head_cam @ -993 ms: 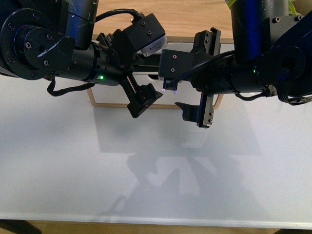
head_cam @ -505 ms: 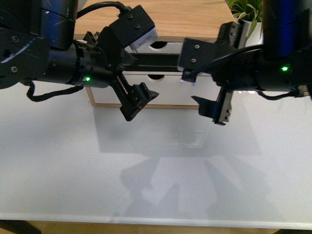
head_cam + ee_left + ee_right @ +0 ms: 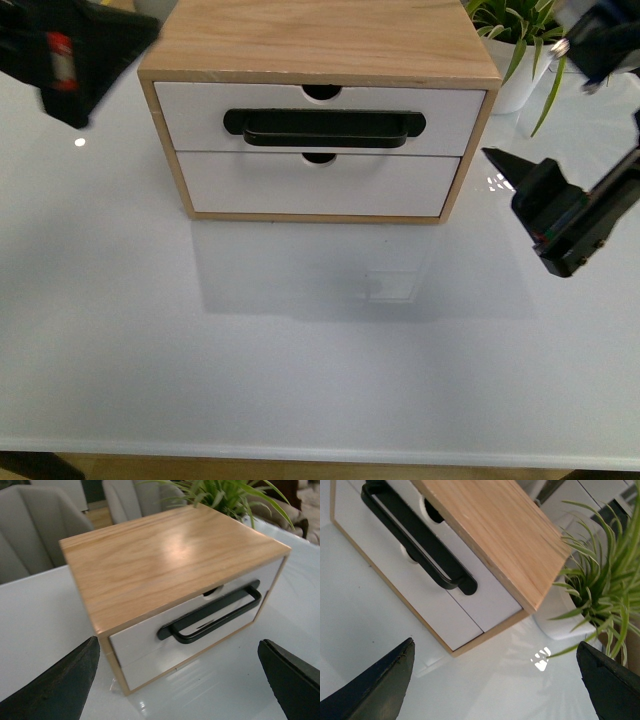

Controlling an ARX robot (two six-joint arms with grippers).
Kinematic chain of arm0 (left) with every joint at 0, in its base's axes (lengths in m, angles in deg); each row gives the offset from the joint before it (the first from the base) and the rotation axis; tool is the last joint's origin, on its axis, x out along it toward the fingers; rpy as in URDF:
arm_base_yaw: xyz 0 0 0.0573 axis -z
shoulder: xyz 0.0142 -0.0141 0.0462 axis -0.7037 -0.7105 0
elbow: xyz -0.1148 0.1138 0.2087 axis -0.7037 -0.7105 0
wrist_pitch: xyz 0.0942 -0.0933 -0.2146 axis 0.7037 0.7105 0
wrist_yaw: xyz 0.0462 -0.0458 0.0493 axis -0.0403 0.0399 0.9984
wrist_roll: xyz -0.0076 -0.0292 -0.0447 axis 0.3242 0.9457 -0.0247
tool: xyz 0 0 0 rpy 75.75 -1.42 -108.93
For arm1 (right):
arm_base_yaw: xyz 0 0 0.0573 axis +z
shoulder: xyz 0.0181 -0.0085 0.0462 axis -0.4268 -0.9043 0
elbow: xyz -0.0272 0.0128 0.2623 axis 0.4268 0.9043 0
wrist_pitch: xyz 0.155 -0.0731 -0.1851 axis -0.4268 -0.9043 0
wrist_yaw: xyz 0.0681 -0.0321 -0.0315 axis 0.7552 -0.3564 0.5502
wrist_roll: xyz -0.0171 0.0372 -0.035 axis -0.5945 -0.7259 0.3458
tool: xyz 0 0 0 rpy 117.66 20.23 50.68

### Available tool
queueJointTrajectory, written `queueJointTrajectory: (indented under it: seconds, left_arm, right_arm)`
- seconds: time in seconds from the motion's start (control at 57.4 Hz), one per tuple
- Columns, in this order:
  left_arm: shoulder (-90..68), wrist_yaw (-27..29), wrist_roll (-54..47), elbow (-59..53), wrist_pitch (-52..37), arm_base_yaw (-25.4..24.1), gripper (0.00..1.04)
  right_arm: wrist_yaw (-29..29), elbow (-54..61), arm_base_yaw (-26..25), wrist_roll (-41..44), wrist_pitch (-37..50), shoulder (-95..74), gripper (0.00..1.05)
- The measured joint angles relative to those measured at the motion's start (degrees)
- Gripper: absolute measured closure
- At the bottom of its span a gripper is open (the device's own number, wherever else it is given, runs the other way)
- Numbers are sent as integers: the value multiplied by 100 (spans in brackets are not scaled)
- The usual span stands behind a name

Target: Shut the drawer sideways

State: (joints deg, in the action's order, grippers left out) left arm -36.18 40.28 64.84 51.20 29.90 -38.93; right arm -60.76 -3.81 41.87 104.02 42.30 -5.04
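The wooden cabinet stands at the back middle of the white table. Its upper drawer has a white front, a long black bar handle and a small notch, and sits flush with the cabinet frame. My left gripper is open and empty, raised off the cabinet's left corner. My right gripper is open and empty, to the right of the cabinet. The left wrist view shows the drawer and handle ahead of the jaws. The right wrist view shows the drawer from its right side.
A plain white lower drawer front sits under the handled one. A spider plant in a white pot stands right behind the cabinet's right side and also shows in the right wrist view. Grey chairs stand beyond the table.
Both arms have pulled away from in front of the cabinet, the left one up and to the left, the right one to the right. The drawer fronts now show unobstructed.
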Motion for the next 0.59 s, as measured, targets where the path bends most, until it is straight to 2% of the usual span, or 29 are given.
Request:
queueJointTrajectory:
  seconds: [0.139, 0.174, 0.209, 0.244, 0.279, 0.314, 0.348, 0.523, 0.592]
  left_arm:
    - [404, 24, 398, -197, -2, -214, 9]
    - [409, 11, 457, -210, -4, -212, 9]
    - [365, 444, 505, -284, -243, -125, 12]
    - [343, 1360, 601, -490, -828, -22, 19]
    - [354, 1888, 634, -656, -1178, 11, 24]
    - [431, 2492, 673, -861, -1451, 7, 31]
    - [586, 2820, 717, -1049, -1523, -39, 38]
    - [1351, 2774, 750, -1707, -1488, -116, 70]
    - [1410, 2774, 752, -1971, -1759, -190, 83]
  right_arm:
    - [-61, 216, 68, -461, 39, 472, 9]
    - [-654, 319, 164, -905, 511, 380, 14]
    - [-1182, 457, 190, -1355, 1054, 313, 19]
    - [-1707, 671, 184, -1899, 1582, 282, 26]
    - [-1928, 837, 129, -2347, 1832, 323, 31]
    - [-2022, 1010, 13, -2876, 1926, 481, 38]
    - [-2009, 1172, -105, -3268, 1923, 695, 45]
    - [-1604, 1738, -479, -3845, 1587, 1600, 76]
    - [-1488, 1895, -608, -3919, 1403, 1928, 89]
